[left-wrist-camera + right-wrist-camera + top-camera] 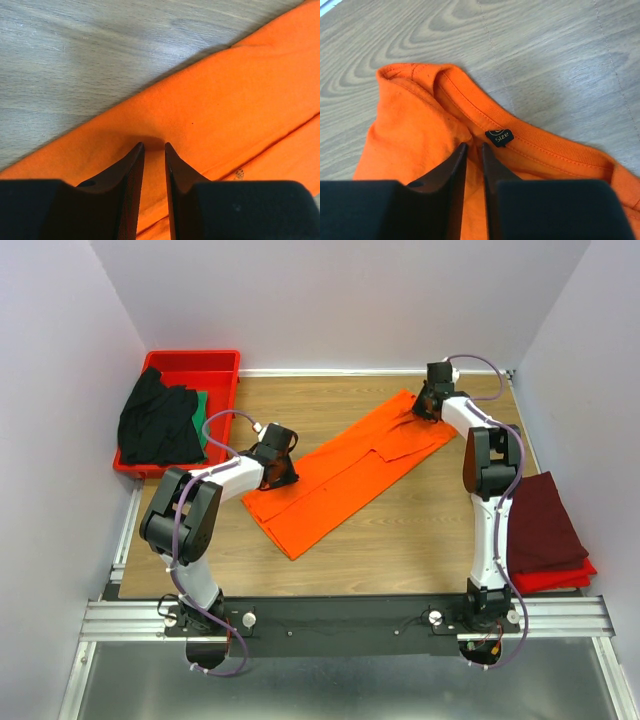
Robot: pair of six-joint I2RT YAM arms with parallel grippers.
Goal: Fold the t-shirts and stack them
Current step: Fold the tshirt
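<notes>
The bright orange t-shirt [350, 465] lies as a long folded strip running diagonally across the wooden table [400, 540]. My left gripper [283, 478] stands at its near-left end. In the left wrist view the left gripper [152, 145] has its jaws a little apart, tips down on flat orange cloth [225, 100]. My right gripper [421, 414] is at the far collar end. In the right wrist view the right gripper [474, 145] has its jaws slightly parted, with a ridge of orange cloth [410, 115] between them, just beside the black size tag [498, 136].
A red plastic tray [225, 362] at the far left holds a crumpled black t-shirt [155, 420] and a green one [203, 408]. A folded dark maroon t-shirt [540, 520] lies at the right edge on a red layer [565, 578]. Walls close in on three sides.
</notes>
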